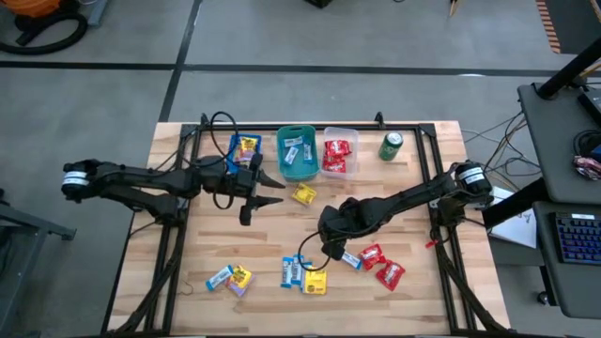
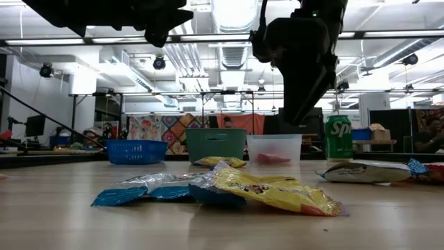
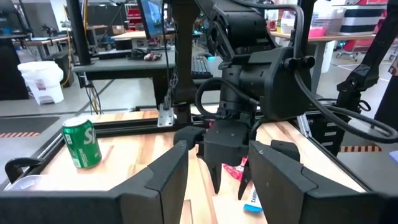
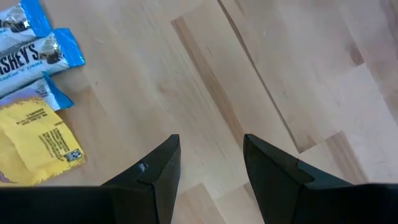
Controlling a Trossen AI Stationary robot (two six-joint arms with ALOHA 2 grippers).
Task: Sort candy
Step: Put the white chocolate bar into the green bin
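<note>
Candy: small wrapped packets lie scattered on the near half of the wooden counter (image 1: 413, 197), others already sit in bins at the far edge
Near-left pair: a blue-white packet (image 1: 219, 278) touching a yellow packet (image 1: 240, 277)
Near-middle group: three blue-white packets (image 1: 292, 271) beside a yellow packet (image 1: 315, 282); the right wrist view shows these close by
Near-right group: a blue-white packet (image 1: 351, 259) beside two red packets (image 1: 381, 265)
Lone yellow packet (image 1: 303, 194): on the counter just in front of the teal bin
Blue bin (image 1: 245, 150): holds a yellow packet
Teal bin (image 1: 297, 152): holds blue-white packets
Clear bin (image 1: 339, 153): holds red packets
Green soda can (image 1: 392, 145): upright, right of the clear bin
Left claw (image 1: 273, 187): open, empty, above the counter near the blue bin
Right claw (image 1: 329, 250): open, empty, pointing down over bare wood between the near-middle and near-right groups
</note>
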